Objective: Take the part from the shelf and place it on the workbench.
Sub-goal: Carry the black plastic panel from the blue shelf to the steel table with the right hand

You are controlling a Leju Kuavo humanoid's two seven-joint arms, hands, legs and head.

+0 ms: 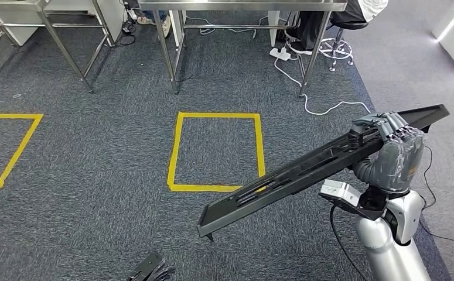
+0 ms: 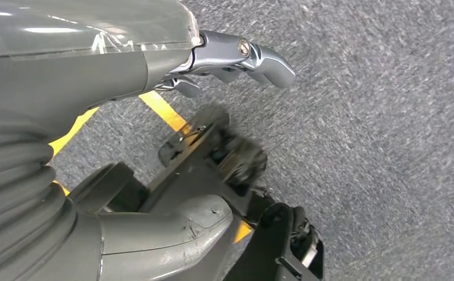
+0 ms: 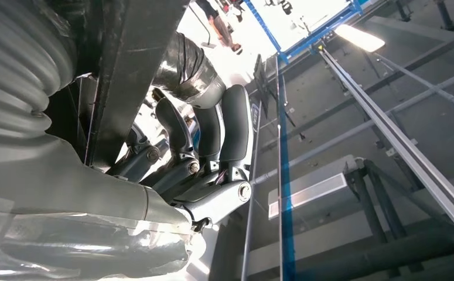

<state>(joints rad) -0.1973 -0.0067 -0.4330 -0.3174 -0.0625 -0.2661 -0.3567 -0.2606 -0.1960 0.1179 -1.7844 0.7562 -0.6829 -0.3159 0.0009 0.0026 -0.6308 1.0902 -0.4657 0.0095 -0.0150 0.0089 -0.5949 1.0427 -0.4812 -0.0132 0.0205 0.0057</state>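
**Asker:** While you carry the part [image 1: 306, 170], where does it sit against your hands?

**Describer:** Your right hand [image 1: 388, 137] wraps closed around it near its far, right-side end, at the right of the head view. It is a long, flat, black panel with slots along it. Its long axis runs diagonally from your right hand down and leftward, ending near the bottom middle of the view, above the carpet [image 1: 95, 175]. So nearly all its length hangs out to the left of the grip, tilted with the free end lower.

**Asker:** And my left hand?

**Describer:** Your left hand [image 2: 236, 55] hangs low. A dark bit of your wheeled base peeks in at the bottom edge of the head view, near the panel's free end but not touching it. In the left wrist view the hand's fingers look loosely extended over the carpet with nothing in them.

**Asker:** What room do I have?

**Describer:** A yellow taped rectangle [image 1: 218, 152] lies on the floor ahead, partly under the panel. Beyond it stand steel desks [image 1: 242, 6], well apart from you; only their legs and front edges show. A white cable [image 1: 324, 108] trails across the carpet near the right-hand desk leg. I judge the long free end is the thing to watch: it hangs well out from your hand, on the side away from the desks.
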